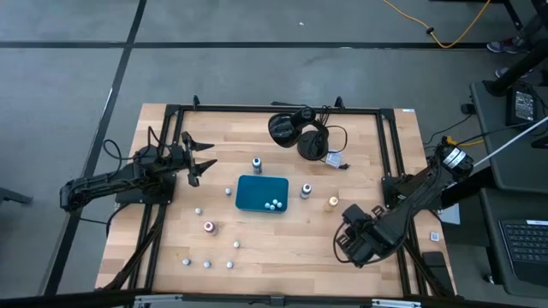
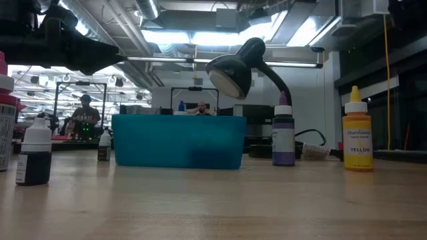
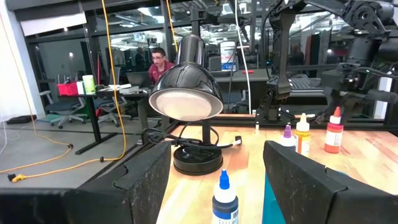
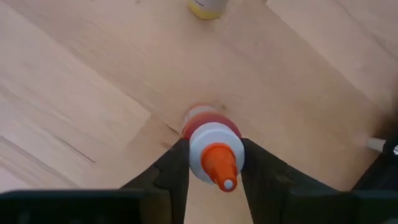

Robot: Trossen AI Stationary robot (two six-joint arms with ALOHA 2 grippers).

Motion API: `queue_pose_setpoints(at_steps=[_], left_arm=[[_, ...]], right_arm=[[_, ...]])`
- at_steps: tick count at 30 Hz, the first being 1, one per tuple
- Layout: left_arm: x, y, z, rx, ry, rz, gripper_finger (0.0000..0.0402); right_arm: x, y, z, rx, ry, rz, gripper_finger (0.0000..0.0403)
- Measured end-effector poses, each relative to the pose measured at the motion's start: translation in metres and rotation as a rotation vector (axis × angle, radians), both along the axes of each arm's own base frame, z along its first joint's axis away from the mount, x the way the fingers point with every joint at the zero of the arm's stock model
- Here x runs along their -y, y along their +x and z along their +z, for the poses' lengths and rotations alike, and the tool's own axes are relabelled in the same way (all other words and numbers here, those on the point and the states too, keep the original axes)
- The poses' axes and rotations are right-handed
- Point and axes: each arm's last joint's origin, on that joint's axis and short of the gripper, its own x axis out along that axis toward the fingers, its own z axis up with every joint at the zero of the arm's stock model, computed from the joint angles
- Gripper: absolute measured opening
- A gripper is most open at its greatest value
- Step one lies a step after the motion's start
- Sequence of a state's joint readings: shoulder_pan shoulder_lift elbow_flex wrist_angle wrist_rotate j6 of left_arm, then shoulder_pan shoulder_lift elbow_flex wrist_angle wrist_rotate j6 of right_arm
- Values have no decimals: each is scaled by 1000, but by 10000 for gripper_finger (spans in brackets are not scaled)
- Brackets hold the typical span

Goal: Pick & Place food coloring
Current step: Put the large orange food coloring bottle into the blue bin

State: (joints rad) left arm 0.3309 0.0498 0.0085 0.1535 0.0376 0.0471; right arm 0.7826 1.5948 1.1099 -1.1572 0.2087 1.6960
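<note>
Teal tray (image 1: 262, 195) on pale wood-grain table (image 1: 282, 248). Black desk lamp. Yellow bottle (image 2: 358, 131) w/ "YELLOW" label, purple bottle (image 2: 283, 137), blue-capped bottle (image 3: 224, 198) (white label). Orange-tipped, white-capped bottle (image 4: 211, 152) w/ red-orange body sits between the dark fingers of the right gripper (image 4: 213, 167). Left gripper (image 3: 219, 174) black too, speckled pads.

Robotics lab: framed workbench (image 1: 171, 257), ceiling ducts (image 2: 167, 50).
</note>
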Motion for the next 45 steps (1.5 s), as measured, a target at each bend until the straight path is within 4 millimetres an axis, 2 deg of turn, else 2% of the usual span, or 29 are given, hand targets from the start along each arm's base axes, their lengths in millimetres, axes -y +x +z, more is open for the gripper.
queue_pose_setpoints(at_steps=[4,11,20,27,45], left_arm=[[0,0,0,0,0,0,251],[0,0,0,0,0,0,251],[0,0,0,-1,0,0,251],[0,0,0,0,0,0,251],[0,0,0,0,0,0,251]], right_arm=[[-4,0,2,7,21,17,121],[-8,14,26,52,74,97,132],[9,44,52,70,151,199,124],[30,65,70,115,164,266,125],[73,153,99,174,102,395,124]])
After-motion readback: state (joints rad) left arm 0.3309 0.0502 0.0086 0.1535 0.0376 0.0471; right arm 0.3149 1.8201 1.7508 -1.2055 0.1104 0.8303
